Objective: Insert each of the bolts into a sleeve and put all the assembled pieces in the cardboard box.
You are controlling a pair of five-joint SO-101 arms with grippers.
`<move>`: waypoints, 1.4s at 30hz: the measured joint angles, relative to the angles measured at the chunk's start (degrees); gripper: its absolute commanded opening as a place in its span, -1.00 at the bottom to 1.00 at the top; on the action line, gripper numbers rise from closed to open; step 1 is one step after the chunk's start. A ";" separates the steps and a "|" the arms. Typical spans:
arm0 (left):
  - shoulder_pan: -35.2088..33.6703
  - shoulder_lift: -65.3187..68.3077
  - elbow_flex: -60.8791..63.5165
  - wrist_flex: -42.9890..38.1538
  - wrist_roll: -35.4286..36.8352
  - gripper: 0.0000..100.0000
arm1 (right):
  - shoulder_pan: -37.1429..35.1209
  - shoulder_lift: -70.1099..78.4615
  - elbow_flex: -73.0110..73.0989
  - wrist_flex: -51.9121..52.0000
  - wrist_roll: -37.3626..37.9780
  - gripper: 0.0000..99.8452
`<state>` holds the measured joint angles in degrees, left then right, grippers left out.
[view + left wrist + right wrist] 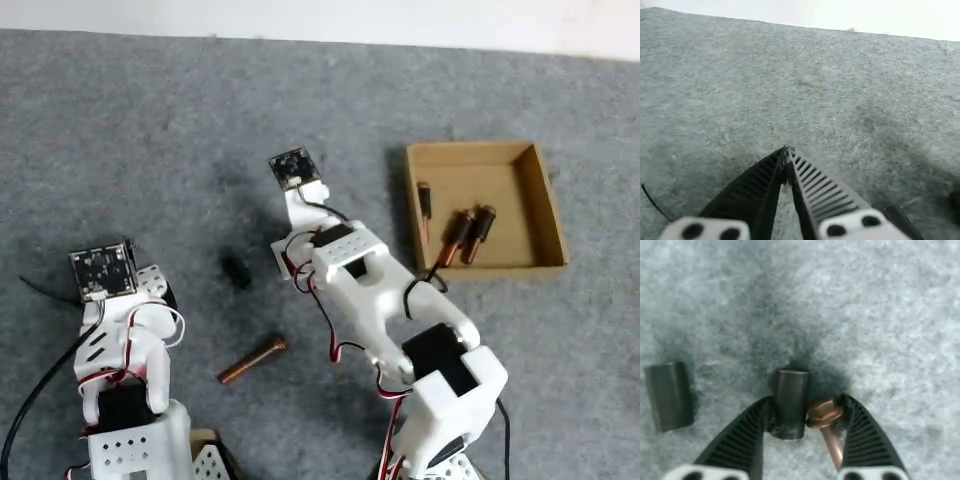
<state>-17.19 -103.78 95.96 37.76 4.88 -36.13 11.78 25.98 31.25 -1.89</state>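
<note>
My right gripper (806, 402) sits low over the grey carpet with a black sleeve (790, 404) and a copper bolt (826, 414) side by side between its fingers. One finger presses the sleeve, the other the bolt's hex head. A second black sleeve (669, 396) lies apart beside it, also seen as the sleeve (236, 271) left of the right arm (350, 265). Another copper bolt (252, 361) lies between the arms. My left gripper (786, 150) is shut, empty, over bare carpet. The cardboard box (530, 262) at the right holds three assembled pieces (468, 232).
The left arm (130, 340) stands at the lower left, its wrist board above it. Grey carpet (150, 130) stretches across the far and left side. A pale strip runs along the far edge.
</note>
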 measured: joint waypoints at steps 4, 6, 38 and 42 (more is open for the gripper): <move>0.00 0.00 0.00 0.00 0.00 -0.99 | 0.18 0.00 0.00 0.00 0.35 -0.85; 0.00 0.00 0.00 0.00 0.00 -0.99 | 0.18 0.00 0.00 0.00 0.35 -0.86; 0.26 0.00 0.00 0.00 0.00 -0.99 | 0.26 -20.84 13.54 -0.88 0.44 -0.86; 0.26 0.00 0.00 0.00 0.00 -0.99 | 0.26 -22.24 14.33 -1.14 0.44 -0.86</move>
<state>-16.92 -103.78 95.96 37.76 4.88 -35.87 -10.46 40.31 30.11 -1.45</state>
